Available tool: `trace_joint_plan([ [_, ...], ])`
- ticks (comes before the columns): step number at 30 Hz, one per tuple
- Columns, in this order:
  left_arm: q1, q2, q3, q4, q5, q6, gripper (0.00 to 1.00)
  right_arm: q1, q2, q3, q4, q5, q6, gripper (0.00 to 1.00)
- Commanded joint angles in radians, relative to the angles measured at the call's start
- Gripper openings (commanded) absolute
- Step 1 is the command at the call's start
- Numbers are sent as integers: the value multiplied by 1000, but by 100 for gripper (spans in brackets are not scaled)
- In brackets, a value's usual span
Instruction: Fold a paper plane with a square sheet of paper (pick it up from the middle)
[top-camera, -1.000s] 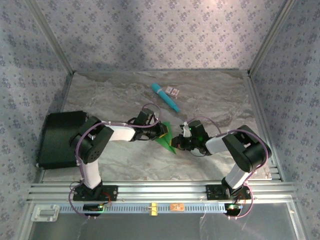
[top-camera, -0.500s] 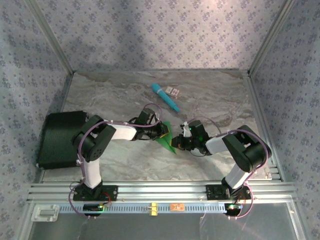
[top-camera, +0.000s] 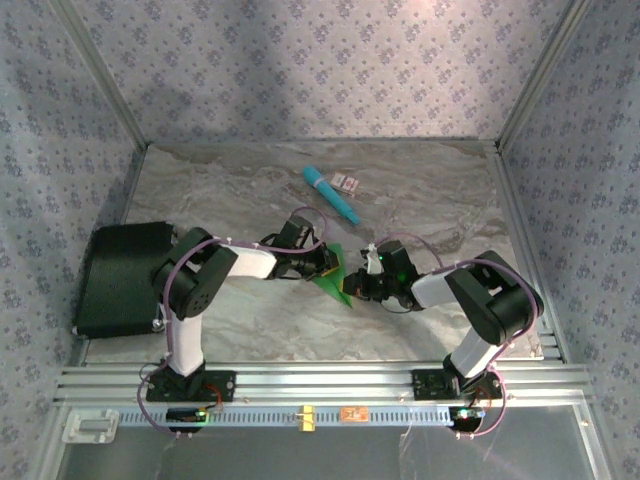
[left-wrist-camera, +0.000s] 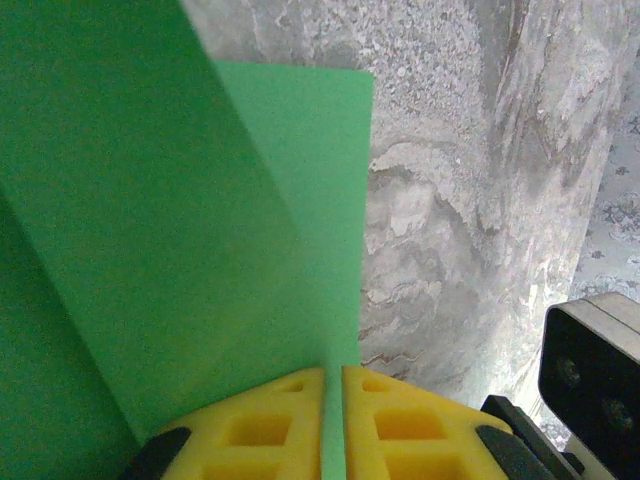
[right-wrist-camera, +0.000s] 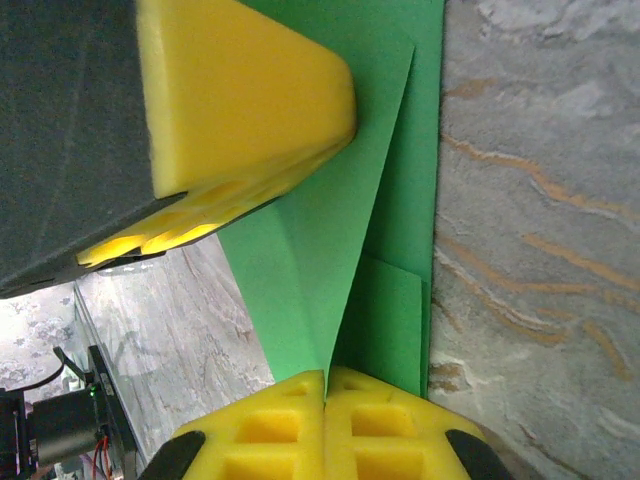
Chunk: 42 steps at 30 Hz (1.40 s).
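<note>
Near the middle of the marble table (top-camera: 430, 190), I see the folded green paper (top-camera: 333, 272) between both arms. My left gripper (left-wrist-camera: 332, 378) is slightly open over the paper and my right gripper (right-wrist-camera: 326, 378) is clamped on one edge. The paper seems perhaps slightly lifted.

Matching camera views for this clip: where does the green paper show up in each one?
Top external: the green paper lies at the table's centre, between the two arms.
Left wrist: it covers the left half, running up from the bottom edge.
Right wrist: a folded band down the middle, top edge to bottom.
Shared landmark: the grey marbled tabletop beside the paper.
</note>
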Motion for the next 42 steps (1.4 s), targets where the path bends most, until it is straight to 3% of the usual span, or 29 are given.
trace_joint_plan([
  [1,2,27,20,-42,20,29,13,-15,-12,-27,-153,42,13,5],
  [20,8,26,12,-40,23,31,12,3,-150,-43,-358,62,-50,14],
  [28,10,30,8,-37,23,30,12,1,-154,-47,-389,40,-76,5],
  [35,12,28,6,-37,25,30,12,0,-187,-47,-425,44,-88,17],
  [42,14,32,8,-31,31,28,12,1,-216,-24,-491,112,-136,18],
])
